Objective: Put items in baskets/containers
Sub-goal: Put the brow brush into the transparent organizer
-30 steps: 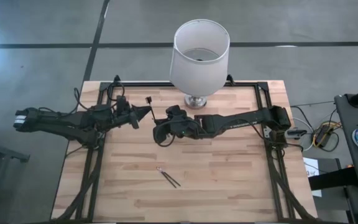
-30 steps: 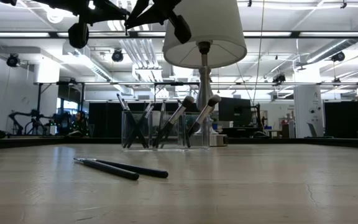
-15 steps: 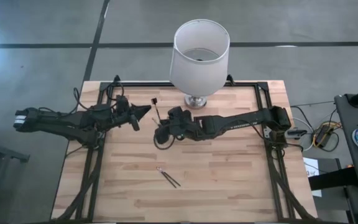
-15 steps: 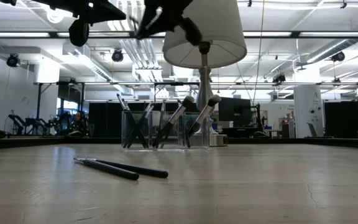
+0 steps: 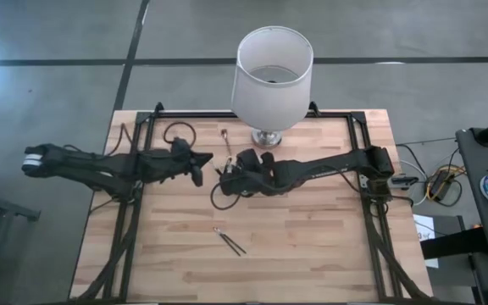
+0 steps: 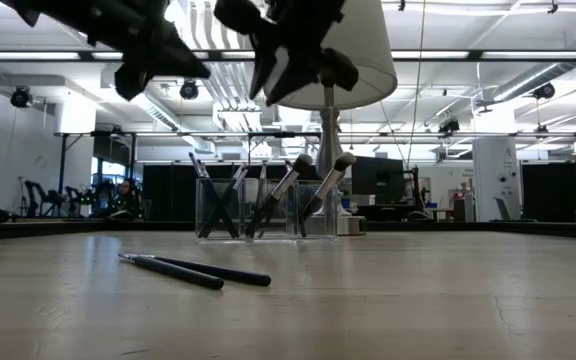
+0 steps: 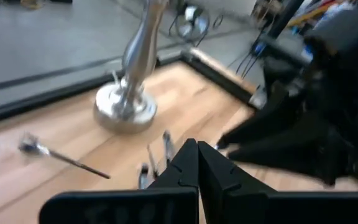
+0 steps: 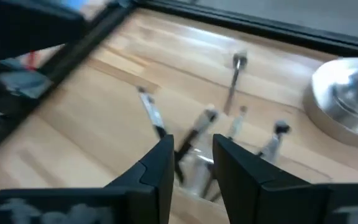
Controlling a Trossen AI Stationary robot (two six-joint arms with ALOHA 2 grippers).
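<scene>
A clear holder (image 6: 258, 210) stands on the wooden table in front of the lamp, with several dark sticks (image 6: 288, 190) leaning upright in it. My right gripper (image 5: 224, 172) hangs open above the holder, nothing between its fingers (image 8: 192, 149). Just beyond its fingertips a thin stick with a metallic end (image 8: 234, 81) slants up; whether it rests in the holder I cannot tell. My left gripper (image 5: 210, 158) is shut and empty (image 7: 197, 155), close to the left of the right one. Two more sticks (image 5: 230, 242) lie side by side on the table nearer the front (image 6: 193, 270).
A lamp with a large white shade (image 5: 271, 68) stands on a metal base (image 5: 267, 136) at the table's far edge, right behind the holder. A cable loop (image 5: 176, 133) lies at the far left. Bare wood spreads around the two lying sticks.
Both grippers have come lower and gone a little toward the table's right edge, closing in over the holder. The thin stick seen next to them from above has gone the same way, toward the lamp base. The sticks in the holder and on the table have stayed put.
</scene>
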